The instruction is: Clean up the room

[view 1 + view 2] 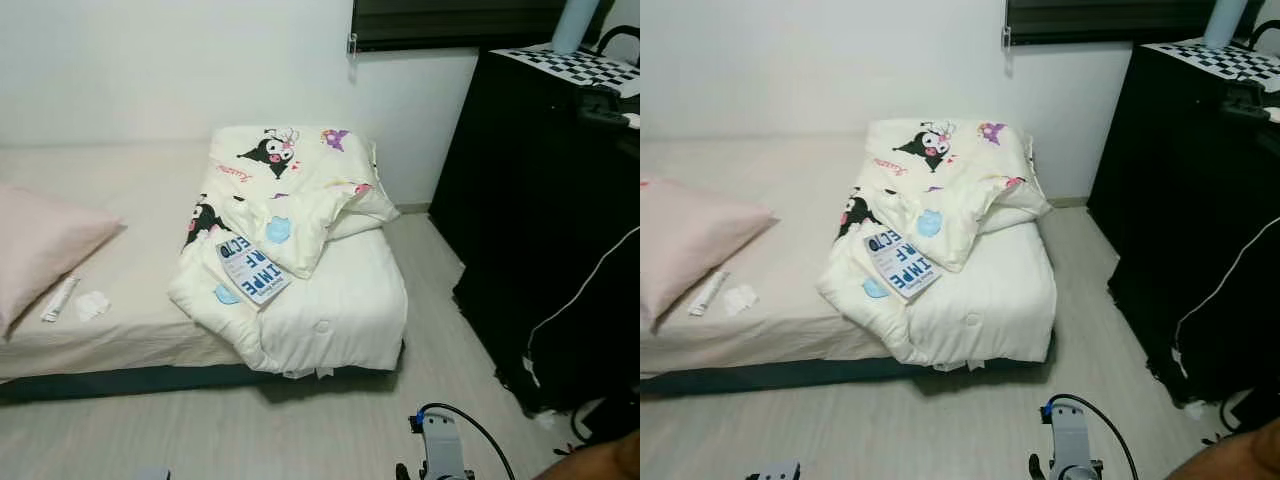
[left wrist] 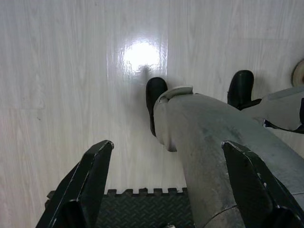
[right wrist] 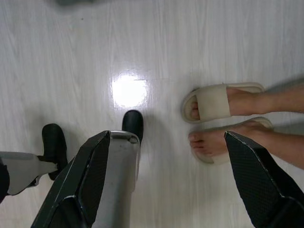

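Standing on pale wood floor (image 1: 330, 430), facing the foot end of a low bed (image 1: 140, 200), both arms hanging idle. Left gripper (image 2: 166, 190) pointing straight down at the floor beside the robot's own leg, long black fingers (image 2: 90, 175) spread wide, nothing between the jaws. Right gripper (image 3: 171, 185) likewise aimed down, jaws wide apart and empty, with a person's sandalled feet (image 3: 223, 118) on the floor just beside.

Clutter to deal with, all ahead on the bed except the cabinet, which stands on the floor to its right:
- Crumpled cream comforter (image 1: 300, 250) with cartoon print, heaped at 12 o'clock, spilling over the mattress edge.
- Blue-and-white booklet (image 1: 252, 268) resting on the comforter's near fold, at roughly 11 to 12 o'clock, long axis running diagonally from 10 toward 4.
- Small white tube (image 1: 60, 298) and crumpled tissue (image 1: 92, 304) on the sheet at about 10 o'clock, just beside a pink pillow (image 1: 45, 250); tube's long axis running from 7 toward 1.
- Tall black cabinet (image 1: 540, 200) at 2 o'clock, a checkerboard sheet (image 1: 580, 65) on top.

Judged from this: everything well out of reach, above and ahead of the downward-hanging jaws. Booklet lying near centre, slightly left, so either arm plausible; tube and tissue clearly nearer the left arm. Needed first: stepping closer and raising an arm toward 11 o'clock.
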